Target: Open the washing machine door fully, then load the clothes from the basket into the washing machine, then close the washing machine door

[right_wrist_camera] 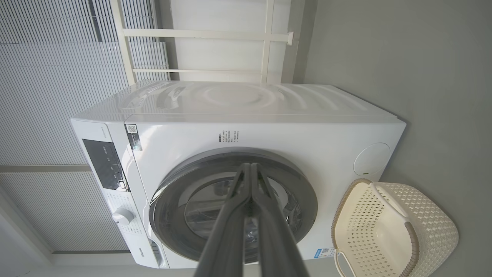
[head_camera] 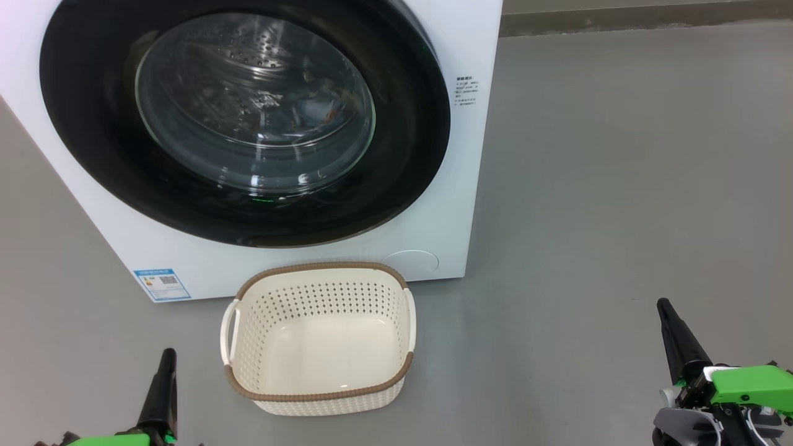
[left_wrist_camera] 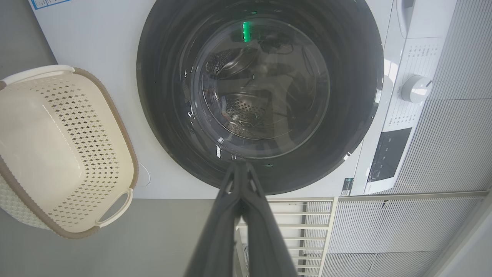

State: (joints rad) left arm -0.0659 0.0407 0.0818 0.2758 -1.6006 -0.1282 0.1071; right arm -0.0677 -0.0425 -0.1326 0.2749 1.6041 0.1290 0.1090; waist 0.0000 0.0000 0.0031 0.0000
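White and boxy, the washing machine (head_camera: 480,186) stands on the grey floor (head_camera: 619,217), close to the floor's far edge where the wall begins. Its big round black washing machine door (head_camera: 248,124) lies flat against the front, shut, with a clear glass bowl in the middle. Through the glass you can see the shiny drum full of little holes. Low in the drum is a bit of light blue cloth with orange spots, which looks like the clothes (head_camera: 316,110). The glass shines a lot, so they are hard to see well. A small blue label (head_camera: 161,284) sits at the lower left corner of the machine's front. The basket (head_camera: 322,395) sits on the floor just in front of the machine, under the door. It is cream with a brown rim, and its bare bottom shows. I cannot tell if it touches the machine. The left pincer (head_camera: 167,359) is by the near edge of the floor, to the left of the basket and apart from it. Its two dark fingers are pressed together and hold nothing. The right pincer (head_camera: 665,308) is well off to the right of the basket, fingers pressed together too, holding nothing.
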